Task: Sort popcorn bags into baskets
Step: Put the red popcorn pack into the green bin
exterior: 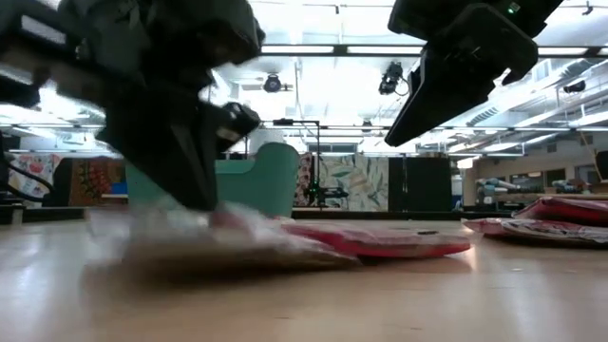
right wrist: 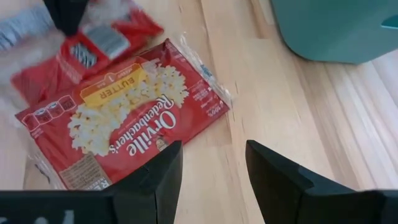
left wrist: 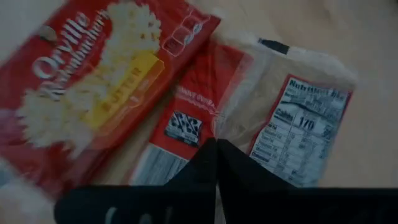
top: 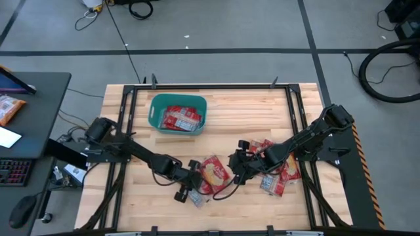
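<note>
The teal basket [top: 152,108] stands at the table's far middle with several red popcorn bags [top: 180,118] in it. A face-up red bag [top: 214,172] lies flat on the table at near centre. Just left of it a second bag [left wrist: 273,118] lies back side up, its nutrition panel showing. My left gripper [top: 189,190] is shut on this second bag. My right gripper [top: 235,165] hovers open above the table just right of the face-up bag [right wrist: 124,118], touching nothing. More bags [top: 279,167] lie piled under the right arm. My left gripper [left wrist: 214,149] is drawing the bag away with shut fingers. Their tips meet on the bag's back at its middle seam [left wrist: 217,127], between the barcode panel and the nutrition panel. The gripped part of the bag [exterior: 218,242] is off the table; whether only the wrapper is pinched I cannot tell.
The basket [exterior: 266,176] sits beyond both grippers, and bare wood lies between it and the bags. The right-hand pile [exterior: 551,223] rests flat near the table's right edge. A black frame runs around the table. A dark desk stands off the left side.
</note>
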`<act>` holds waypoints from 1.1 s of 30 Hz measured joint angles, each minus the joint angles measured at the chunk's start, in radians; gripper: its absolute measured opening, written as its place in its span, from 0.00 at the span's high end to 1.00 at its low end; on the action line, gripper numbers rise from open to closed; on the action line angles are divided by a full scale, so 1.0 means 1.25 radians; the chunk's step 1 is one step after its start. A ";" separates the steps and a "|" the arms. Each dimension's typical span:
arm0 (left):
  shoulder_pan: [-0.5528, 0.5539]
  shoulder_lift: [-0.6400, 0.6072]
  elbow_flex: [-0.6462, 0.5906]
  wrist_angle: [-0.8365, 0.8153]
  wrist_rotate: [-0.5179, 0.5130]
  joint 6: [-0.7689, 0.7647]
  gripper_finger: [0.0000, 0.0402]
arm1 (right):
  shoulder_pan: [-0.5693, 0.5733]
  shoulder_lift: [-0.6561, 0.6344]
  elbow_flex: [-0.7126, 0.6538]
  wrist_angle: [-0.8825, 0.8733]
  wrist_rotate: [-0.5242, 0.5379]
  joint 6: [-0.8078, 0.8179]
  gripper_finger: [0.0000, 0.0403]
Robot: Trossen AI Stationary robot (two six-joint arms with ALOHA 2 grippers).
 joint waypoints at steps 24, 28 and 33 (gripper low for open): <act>0.143 -0.421 0.002 -0.468 -0.203 -0.113 0.99 | 0.002 0.000 0.000 0.001 0.042 -0.015 0.55; 0.223 -0.438 0.002 -0.502 -0.239 -0.052 0.98 | 0.002 0.000 0.001 0.021 0.042 -0.031 0.55; 0.335 -0.436 0.002 -0.498 -0.236 0.070 0.98 | 0.002 0.000 0.001 0.056 0.042 -0.060 0.55</act>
